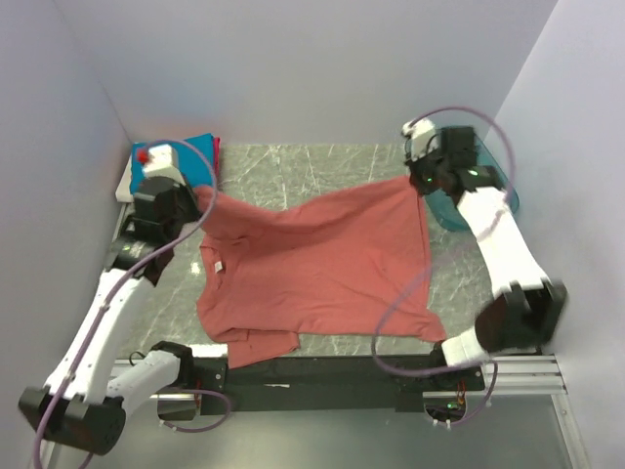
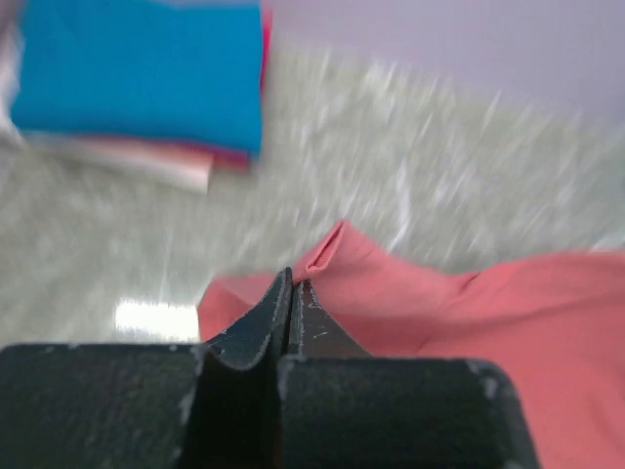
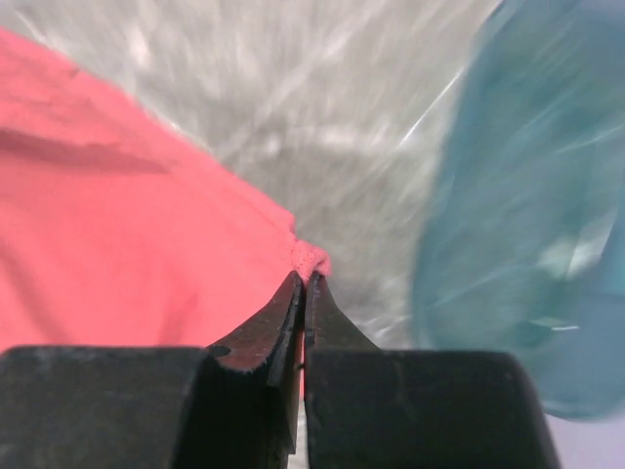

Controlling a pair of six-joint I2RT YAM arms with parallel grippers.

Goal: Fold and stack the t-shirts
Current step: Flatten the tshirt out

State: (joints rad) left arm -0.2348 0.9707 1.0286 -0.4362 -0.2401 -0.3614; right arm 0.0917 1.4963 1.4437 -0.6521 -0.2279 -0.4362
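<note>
We see our left tool [image 2: 295, 285] pinched tight on a raised fold of the salmon-pink t-shirt [image 2: 508, 322], which drapes over the marbled bench [image 2: 420, 156]. Beyond it, blurred, the folded blue t-shirt [image 2: 146, 73] tops a small stack.

Shirt [image 1: 322, 259] was soft matt cloth, creased. Bench [image 1: 312, 171] looked smooth, marbled, slightly glossy. Bin [image 3: 508, 195] was translucent plastic. Jaws matt black.

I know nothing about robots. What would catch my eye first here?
A big salmon-pink t-shirt sprawls across the middle of the marbled table, and the left gripper and right gripper each pinch one of its far corners. At the far left corner sits a folded stack topped by a bright blue t-shirt, and a translucent teal bin stands at the far right.
</note>
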